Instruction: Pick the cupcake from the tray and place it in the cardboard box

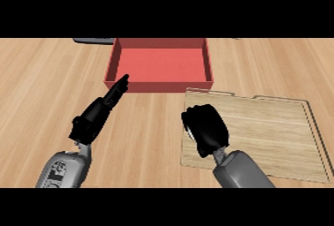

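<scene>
In the head view, your right hand (205, 128) sits curled into a fist over the left edge of the wooden tray (274, 137); whether the cupcake is inside it, you cannot tell. Your left hand (98, 117) points straight-fingered at the red box (160, 84) on the worktop (39, 88), fingertips at its front-left corner.
</scene>
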